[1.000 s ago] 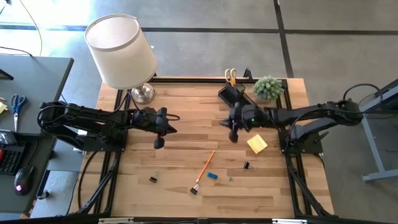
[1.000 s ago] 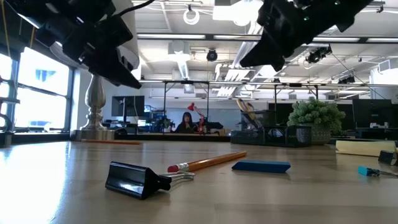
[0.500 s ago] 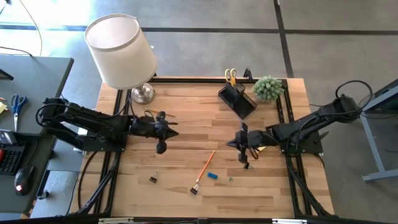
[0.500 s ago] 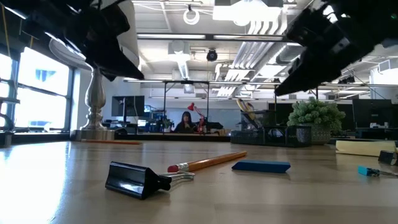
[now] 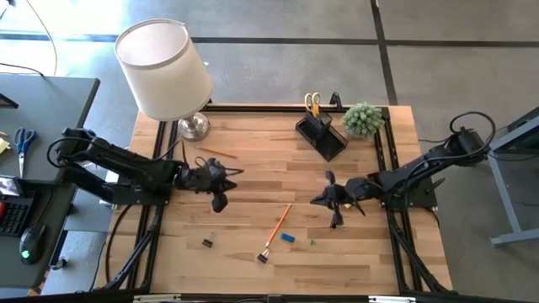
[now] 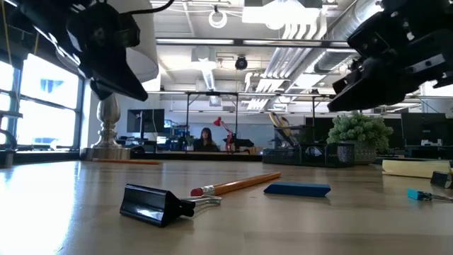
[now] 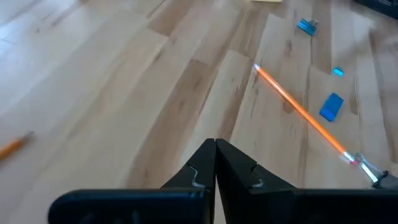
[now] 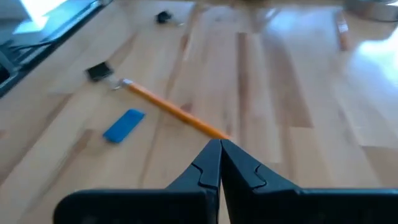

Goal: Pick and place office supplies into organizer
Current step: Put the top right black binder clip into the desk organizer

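Two dark robot arms hung over the pale wooden plank counter [image 5: 253,168], each tool clenched on nothing: in both wrist views the pair of dark fingers met in a closed point with bare wood beneath. The left tool [image 5: 221,200] hovered over the counter's left-middle, and the right tool [image 5: 335,217] hovered over the right-middle, close to a small black binder clip that its fingers partly hid in the high view. Between the two tools lay a thin orange pencil [image 5: 278,228], slanted, with a small black clip [image 5: 262,257] touching its lower end and a small blue eraser [image 5: 288,238] just beside it on the right. Another tiny black clip [image 5: 207,243] sat apart toward the left, near the front of the counter. A second thin orange pencil [image 5: 217,152] lay near the metal foot of the white-shaded lamp [image 5: 164,71] at the back left. The small black desk organizer [image 5: 321,134] stood at the back right, with yellow-handled scissors [image 5: 312,104] upright in its tall compartment; whether its low tray held anything could not be told. A small green potted plant [image 5: 364,119] stood just beside the organizer, at the back right corner. In the low view the black clip [image 6: 157,204], the pencil [image 6: 237,185] and the blue eraser [image 6: 297,189] lay flat on the wood, with a person seated far off in the room behind. A pair of blue-handled scissors [image 5: 24,139] rested on the grey desk to the left, well apart from the counter.
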